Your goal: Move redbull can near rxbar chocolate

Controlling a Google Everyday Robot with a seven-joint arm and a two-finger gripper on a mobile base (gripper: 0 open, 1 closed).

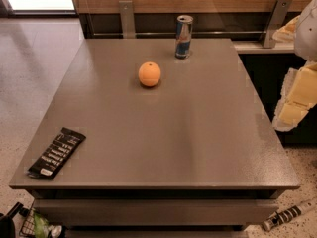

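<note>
**One can, one bar, one orange**

The can (184, 36) is a slim tall one, blue and silver sides with a bit of red low down and a silver top. It's standing upright at the far edge of the table (198, 133), a bit right of centre. The bar (56, 152) is flat, long and black, with rows of white lettering and a small white patch at its near end. It's lying at the near left corner, so well apart from the can.

Count on the tabletop: one can, one bar, one orange (149, 74). The orange sits between the two, much nearer the can.

Down on the floor at bottom left there's what looks like a wire basket (25, 226) with something green in it, can't make out what.

The gripper (296, 99) hangs off the right side of the table, well apart from the can. Its fingers are apart.
</note>
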